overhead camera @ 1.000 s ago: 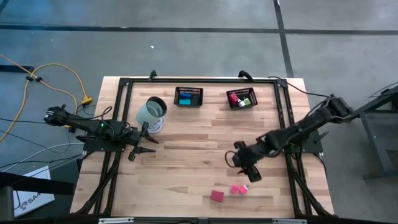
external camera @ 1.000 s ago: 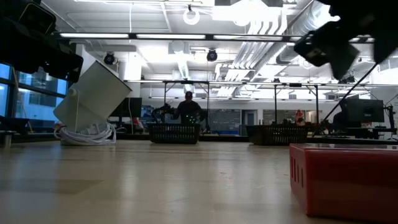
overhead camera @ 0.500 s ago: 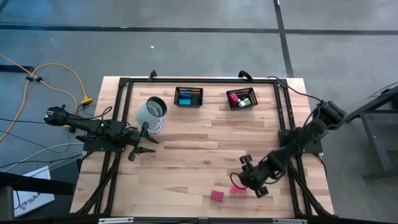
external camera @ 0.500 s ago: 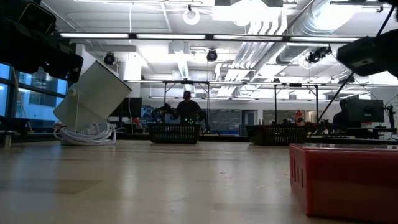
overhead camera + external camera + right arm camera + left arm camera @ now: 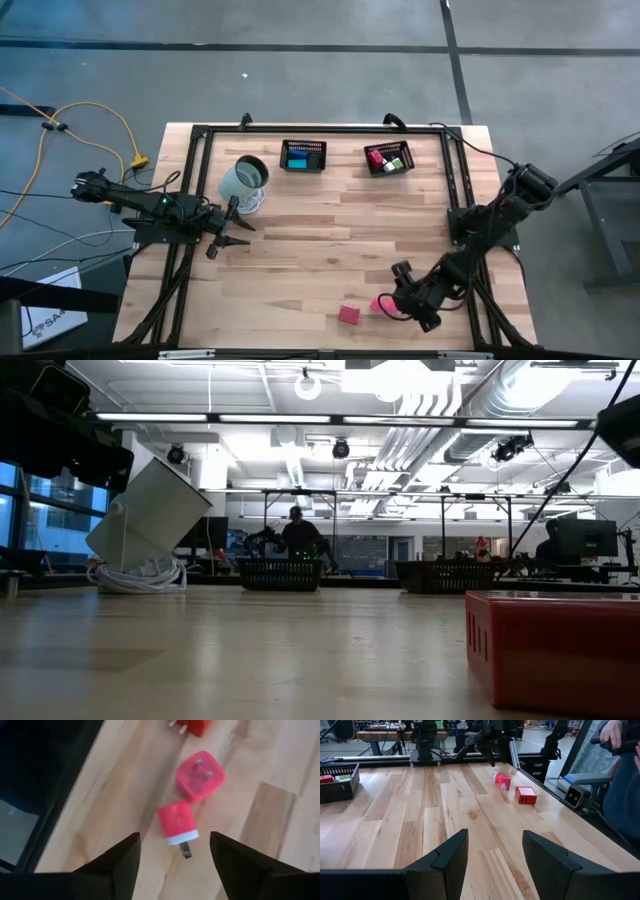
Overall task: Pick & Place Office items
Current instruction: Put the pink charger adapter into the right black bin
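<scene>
Two pink plug-like pieces lie on the wood near the table's front edge: one with a white end point(image 5: 177, 822) and a cube point(image 5: 200, 776); in the high view they show as one pink spot point(image 5: 378, 303). A red block point(image 5: 348, 314) lies just to their left. My right gripper point(image 5: 175, 865) is open and hangs slanting down above the pink pieces, touching nothing. My left gripper point(image 5: 492, 860) is open and level over the table's left side point(image 5: 222, 232). More items lie in the two black baskets point(image 5: 303, 155) point(image 5: 388, 158) at the back.
A white cylinder point(image 5: 244, 180) leans tilted on a coil of cable at the back left. Black frame rails point(image 5: 470, 290) run along the table's sides. The table's middle is bare wood point(image 5: 320, 240). A person point(image 5: 620, 770) stands beyond the table's near edge.
My right gripper has swung toward the table's near edge and sunk, from the table's middle right to just above the pink pieces. In the low view its arm has slid out toward the picture's right edge. The pieces lie where they were.
</scene>
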